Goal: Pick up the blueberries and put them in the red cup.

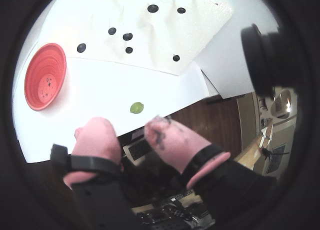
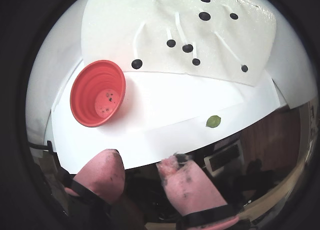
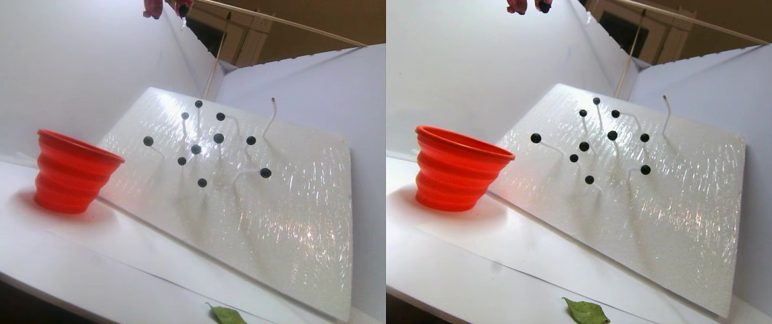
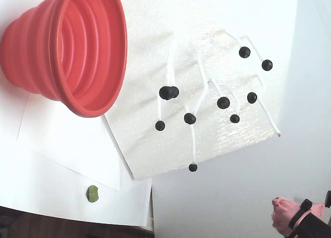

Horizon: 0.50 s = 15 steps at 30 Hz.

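Blueberries sat on thin white stalks rising from a glossy white slanted board at the back of the desk, just beside the red cup. A green leaf lay near the desk's front edge. The gripper hung well above, jaws apart and empty. Each berry looked tiny, light, round and slippery, likely best pinched across its middle and plucked gently off its stalk.
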### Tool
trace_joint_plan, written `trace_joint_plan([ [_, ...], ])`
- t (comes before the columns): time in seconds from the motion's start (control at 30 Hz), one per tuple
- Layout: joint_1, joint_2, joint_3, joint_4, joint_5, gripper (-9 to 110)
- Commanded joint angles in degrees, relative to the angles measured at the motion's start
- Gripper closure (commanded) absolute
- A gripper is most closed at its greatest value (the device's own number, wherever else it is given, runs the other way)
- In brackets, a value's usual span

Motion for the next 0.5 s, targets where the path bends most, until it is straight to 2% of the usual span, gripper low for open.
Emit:
trace_joint_plan([
  [0.0, -0.5, -1.8, -0.5, -3.9, -0.9, 87],
  [0.47, -0.9, -9.1, -0.4, -11.3, -4.1, 86],
])
